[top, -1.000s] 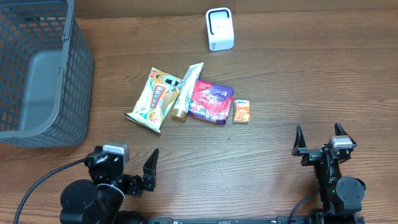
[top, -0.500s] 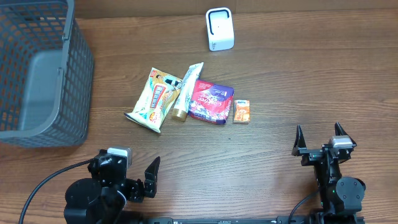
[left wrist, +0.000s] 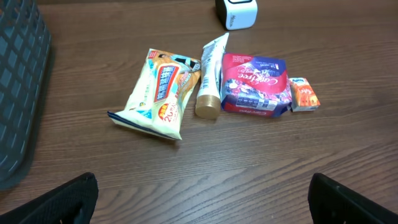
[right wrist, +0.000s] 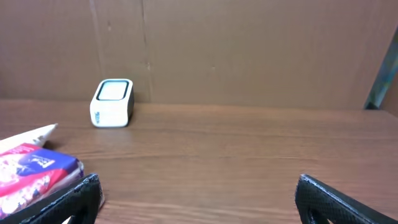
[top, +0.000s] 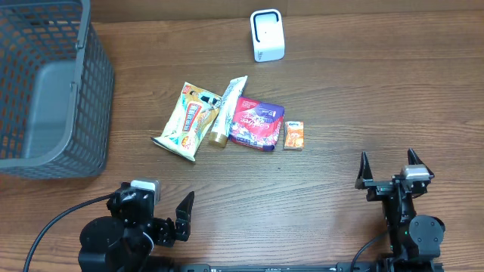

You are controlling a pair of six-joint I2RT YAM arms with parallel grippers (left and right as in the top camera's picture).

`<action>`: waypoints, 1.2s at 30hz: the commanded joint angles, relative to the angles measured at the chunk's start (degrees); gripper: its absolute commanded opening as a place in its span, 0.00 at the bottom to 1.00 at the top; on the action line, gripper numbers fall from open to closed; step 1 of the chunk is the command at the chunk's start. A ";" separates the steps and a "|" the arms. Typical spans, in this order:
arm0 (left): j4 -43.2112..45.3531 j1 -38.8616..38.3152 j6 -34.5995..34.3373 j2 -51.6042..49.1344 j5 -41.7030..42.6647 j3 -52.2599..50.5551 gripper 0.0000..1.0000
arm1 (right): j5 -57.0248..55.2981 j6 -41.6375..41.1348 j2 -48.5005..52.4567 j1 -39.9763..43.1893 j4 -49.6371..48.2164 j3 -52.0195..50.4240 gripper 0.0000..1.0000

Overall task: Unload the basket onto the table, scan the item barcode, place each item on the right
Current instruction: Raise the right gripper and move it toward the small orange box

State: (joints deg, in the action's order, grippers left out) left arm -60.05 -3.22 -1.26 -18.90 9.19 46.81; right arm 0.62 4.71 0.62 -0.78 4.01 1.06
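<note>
Left gripper [left wrist: 200, 190]: nearest the robot's edge, left side. Jaws spread as wide as they go, nothing between them, only bare wood of the table [top: 340, 91] underneath.

Right gripper [top: 386, 162]: also at the near edge, right side. Jaws wide apart and empty, fingertips pointing toward the far side.

Neither gripper touches anything.

Mid-table: four items lie flat in a row, well apart from both grippers and nearer the left arm's side. From the left:
- yellow snack bag [top: 187, 121], lying at an angle
- tube [top: 228, 111], gold cap toward the robot, right against the bag's edge
- red-purple pouch [top: 258, 125], its left edge meeting the tube
- small orange box [top: 293, 135], just beside the pouch with a thin gap between

The print on the upward faces is too small to pick out a barcode.

Far side: white scanner [top: 267, 35] stands upright beyond the row, well apart from the items. Grey mesh basket [top: 97, 83] sits in the far-left corner, apart from the snack bag.
</note>
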 commanded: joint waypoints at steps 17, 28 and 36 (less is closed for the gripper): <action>4.72 0.42 -3.28 0.81 3.41 -0.26 1.00 | 44.09 -21.66 -0.46 0.11 -35.36 0.07 1.00; 14.01 0.42 -15.30 0.66 11.04 -0.26 1.00 | 44.48 -6.03 11.26 0.22 -7.58 28.17 1.00; 17.57 0.42 -7.65 -5.99 25.11 -0.13 1.00 | 52.11 -4.66 37.62 0.15 19.21 53.72 1.00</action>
State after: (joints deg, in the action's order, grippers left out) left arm -42.81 -3.22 -11.57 -20.80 27.38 46.54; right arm 47.20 -1.45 31.14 -0.75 20.69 48.73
